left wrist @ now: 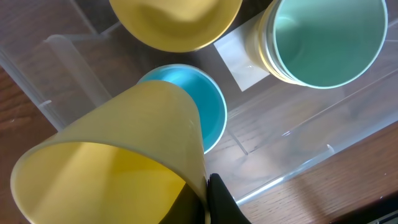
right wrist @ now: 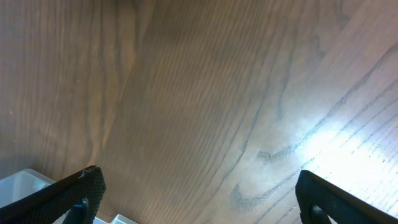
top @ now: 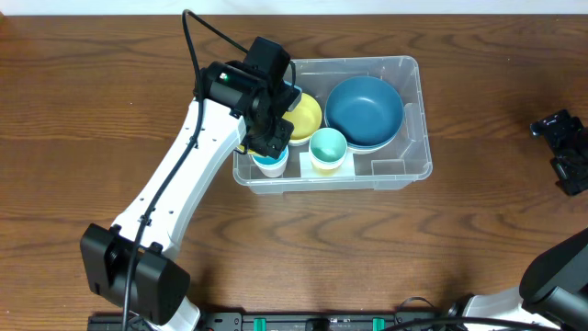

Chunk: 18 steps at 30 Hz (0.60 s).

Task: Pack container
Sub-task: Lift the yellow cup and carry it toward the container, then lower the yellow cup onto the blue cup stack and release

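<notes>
The clear container (top: 404, 171) stands mid-table and holds a dark blue bowl (top: 364, 110), a yellow bowl (top: 305, 116), a mint cup (top: 327, 147) nested in a pale yellow one, and a blue cup (top: 270, 165). My left gripper (top: 266, 138) hovers over the container's left end. In the left wrist view it (left wrist: 206, 198) is shut on the wall of a yellow cup (left wrist: 124, 155), held tilted just above the blue cup (left wrist: 208, 106). My right gripper (top: 562, 152) is open and empty at the far right, over bare table (right wrist: 199, 199).
The pale label (left wrist: 239, 59) lies on the container floor between the cups. A corner of the container (right wrist: 25, 182) shows at the lower left of the right wrist view. Wood table (top: 92, 110) lies all around.
</notes>
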Motion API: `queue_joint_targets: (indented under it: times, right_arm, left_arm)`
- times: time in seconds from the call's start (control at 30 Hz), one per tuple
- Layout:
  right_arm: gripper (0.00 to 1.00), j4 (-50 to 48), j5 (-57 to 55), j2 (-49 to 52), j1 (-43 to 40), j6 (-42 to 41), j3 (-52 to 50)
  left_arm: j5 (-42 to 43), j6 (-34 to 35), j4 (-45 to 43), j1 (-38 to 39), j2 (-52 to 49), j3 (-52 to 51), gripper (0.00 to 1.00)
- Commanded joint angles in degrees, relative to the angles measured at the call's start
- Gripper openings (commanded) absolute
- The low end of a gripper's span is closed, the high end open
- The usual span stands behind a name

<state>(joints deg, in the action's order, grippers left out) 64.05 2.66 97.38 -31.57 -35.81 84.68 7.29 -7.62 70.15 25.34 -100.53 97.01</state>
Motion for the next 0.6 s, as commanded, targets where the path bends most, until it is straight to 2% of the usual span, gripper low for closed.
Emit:
queue_joint_targets:
  times: [0.0, 0.03, 0.07, 0.13, 0.2, 0.3, 0.37, 0.57]
  right_arm:
    - [0.99, 0.0, -0.1, 0.2, -0.4, -0.8, 0.3]
    - [0.99, 0.0, -0.1, 0.2, -0.4, -0.8, 0.3]
    - [0.99, 0.0, -0.1, 0.2, -0.4, -0.8, 0.3]
    - [0.99, 0.0, -0.1, 0.2, -0.4, -0.8, 0.3]
    - [0.99, 0.0, -0.1, 0.2, -0.4, -0.8, 0.3]
    - [0.99, 0.0, -0.1, 0.2, -0.4, -0.8, 0.3]
    - [0.99, 0.0, -0.1, 0.2, -0.4, -0.8, 0.3]
    - [0.99, 0.0, -0.1, 0.2, -0.4, -0.8, 0.3]
  left_arm:
    - [-0.5, -1.0, 0.2, 0.2, -0.3, 0.7, 0.07]
    - [-0.5, -0.9, 0.3, 0.1, -0.3, 0.7, 0.16]
    - [-0.5, -0.9, 0.2, 0.1, -0.3, 0.7, 0.32]
    - [-0.5, -0.9, 0.2, 0.2, -0.3, 0.7, 0.56]
    - [-0.5, -0.9, 0.3, 0.1, -0.3, 0.7, 0.73]
    - [-0.5, -0.9, 0.3, 0.1, -0.3, 0.7, 0.92]
    - [-0.5, -0.9, 0.3, 0.1, -0.3, 0.7, 0.99]
    - [-0.5, 0.5, 0.9, 0.0, 1.1, 0.8, 0.98]
